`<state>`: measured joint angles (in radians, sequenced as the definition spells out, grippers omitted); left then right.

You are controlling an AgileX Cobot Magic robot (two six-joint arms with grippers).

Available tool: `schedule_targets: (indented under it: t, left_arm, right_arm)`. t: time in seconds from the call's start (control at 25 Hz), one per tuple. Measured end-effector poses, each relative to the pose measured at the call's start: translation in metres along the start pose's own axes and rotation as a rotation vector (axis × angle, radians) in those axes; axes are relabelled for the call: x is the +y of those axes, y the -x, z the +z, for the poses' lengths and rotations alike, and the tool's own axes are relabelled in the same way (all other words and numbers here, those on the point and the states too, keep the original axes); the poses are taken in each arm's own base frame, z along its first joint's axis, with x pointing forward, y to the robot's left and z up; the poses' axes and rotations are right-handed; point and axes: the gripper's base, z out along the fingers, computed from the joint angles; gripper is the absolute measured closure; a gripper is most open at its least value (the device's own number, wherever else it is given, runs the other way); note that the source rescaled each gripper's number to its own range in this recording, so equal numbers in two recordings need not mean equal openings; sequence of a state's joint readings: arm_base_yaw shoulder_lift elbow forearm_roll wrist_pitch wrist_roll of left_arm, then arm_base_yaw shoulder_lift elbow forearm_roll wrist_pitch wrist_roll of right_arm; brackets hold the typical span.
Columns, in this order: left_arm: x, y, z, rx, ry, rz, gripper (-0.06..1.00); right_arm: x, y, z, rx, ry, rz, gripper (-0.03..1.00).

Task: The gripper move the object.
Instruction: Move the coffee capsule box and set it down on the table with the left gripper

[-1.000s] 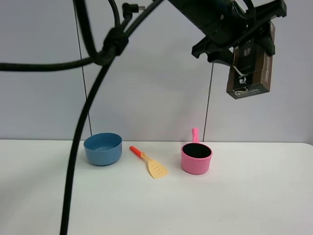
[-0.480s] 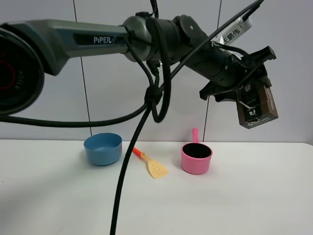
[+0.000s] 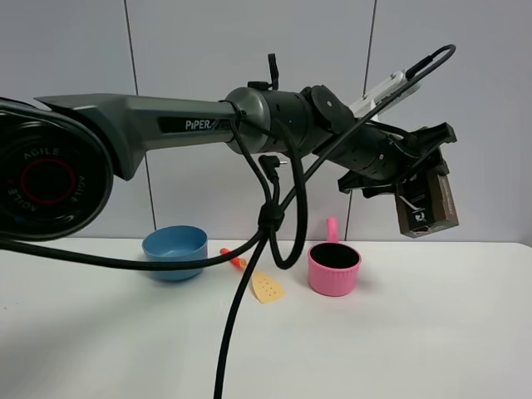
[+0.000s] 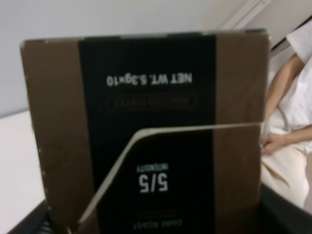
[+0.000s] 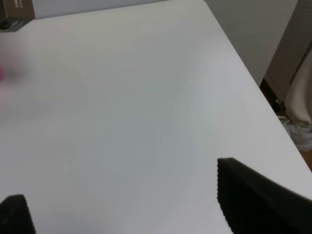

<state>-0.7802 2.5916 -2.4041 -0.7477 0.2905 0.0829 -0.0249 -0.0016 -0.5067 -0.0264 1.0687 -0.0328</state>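
My left gripper (image 3: 413, 184), a black claw on the dark grey PiPER arm (image 3: 191, 125), reaches across to the right and is shut on the long dark brown box (image 3: 428, 208). It holds the box in the air, tilted, above and to the right of the pink pot (image 3: 334, 268). In the left wrist view the box (image 4: 146, 131) fills the frame, its black printed face and white lettering towards the camera. My right gripper (image 5: 131, 209) is open and empty over the white table (image 5: 122, 97). It is out of the exterior view.
A blue bowl (image 3: 174, 252) stands at the back left of the table (image 3: 416, 332). A yellow spatula with an orange handle (image 3: 262, 283) lies between bowl and pot. Black cables (image 3: 249, 274) hang from the arm. A person (image 4: 292, 122) sits beyond the table's edge.
My left arm has come down and swung into view. The box in its gripper has dropped lower, towards the pot, and tilted.
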Motion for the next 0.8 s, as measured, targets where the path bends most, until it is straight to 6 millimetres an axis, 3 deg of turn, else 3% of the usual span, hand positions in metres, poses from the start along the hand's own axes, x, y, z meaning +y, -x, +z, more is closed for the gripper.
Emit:
schedule_targets:
  t: [0.52, 0.8]
  left_arm:
    - [0.013, -0.043, 0.023, 0.042, -0.011, 0.019, 0.94]
    - [0.030, -0.049, 0.028, 0.055, 0.038, 0.124, 0.94]
  right_arm:
    - [0.000, 0.000, 0.000, 0.000, 0.000, 0.000, -0.03]
    - [0.000, 0.000, 0.000, 0.000, 0.000, 0.000, -0.03]
